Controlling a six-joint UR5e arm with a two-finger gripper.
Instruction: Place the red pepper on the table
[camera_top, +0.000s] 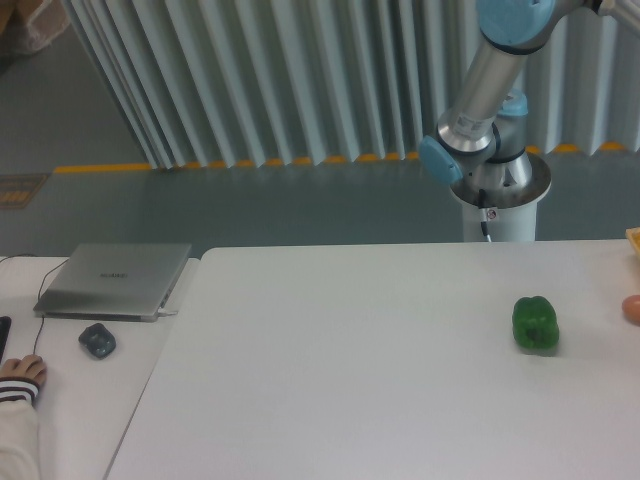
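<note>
No red pepper shows; one green pepper (535, 324) sits on the desk (350, 370). Tool is out of view, state unknown. Risk: picking green by mistake.

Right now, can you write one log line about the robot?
tool: out of view | red pepper: not visible | green pepper: on table | arm: raised behind table

One green pepper (535, 324) and one orange-pink rounded object (632, 309) sit near the white table's (350, 380) right edge, while the desk (70, 400) carries one laptop (115, 280) and one mouse (97, 340).
</note>
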